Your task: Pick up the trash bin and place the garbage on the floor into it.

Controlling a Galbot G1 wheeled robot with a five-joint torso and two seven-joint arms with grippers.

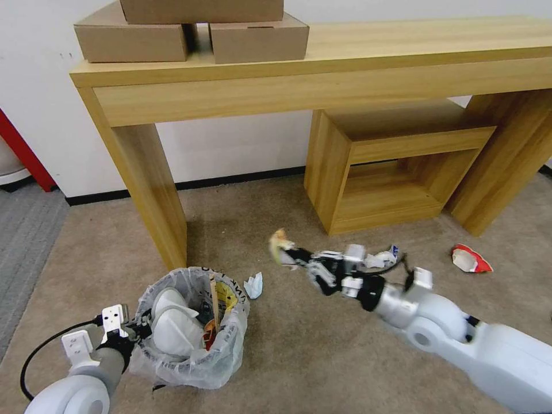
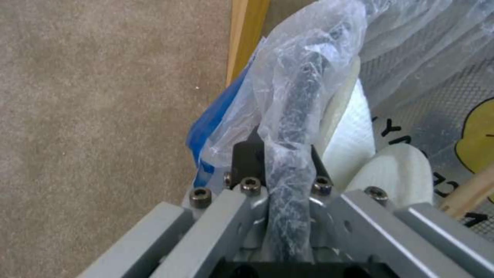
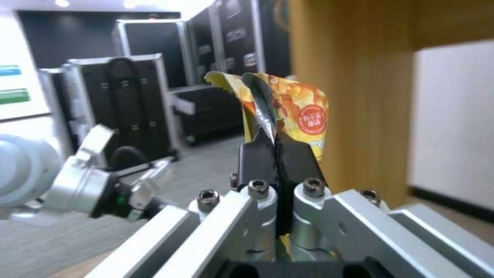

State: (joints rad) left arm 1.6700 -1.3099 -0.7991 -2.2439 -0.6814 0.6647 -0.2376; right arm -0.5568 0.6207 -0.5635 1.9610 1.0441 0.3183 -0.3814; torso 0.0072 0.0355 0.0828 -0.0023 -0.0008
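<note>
Jaws of the right gripper (image 3: pixel 278 148) are pressed together on a yellow-orange snack wrapper (image 3: pixel 293 112), which stands up out of the black fingertips (image 3: pixel 256 154) with its crumpled top folded over; in the head view that same right gripper (image 1: pixel 294 256) hangs above the floor (image 1: pixel 322 356), wrapper (image 1: pixel 280 242) at its tip. Jaws of the left gripper (image 2: pixel 280 152) are clamped on the bag-covered rim of the trash bin (image 2: pixel 308 88), the crinkled plastic bunched between the fingers (image 2: pixel 246 152). Seen from the head camera, the left gripper (image 1: pixel 133 330) sits at the bin's near-left rim, and the trash bin (image 1: pixel 195 351) stands beside the foot of the wooden table's leg (image 1: pixel 152 190). Inside the bin, just past the left jaws: two white slippers (image 1: pixel 172 325), a wooden stick (image 1: pixel 214 299) leaning upright, and a yellow-printed piece. A small crumpled white-blue paper (image 1: pixel 253 285) lies on the carpet between the bin and the right jaws, close to the bin's far rim. Behind the right gripper's wrist lies more crumpled white litter (image 1: pixel 382 259). Well beyond that arm, a red-and-white paper cup (image 1: pixel 468 259) lies on its side near the wooden shelf unit (image 1: pixel 397 167). Cardboard boxes (image 1: pixel 190 29) sit on the tabletop.
</note>
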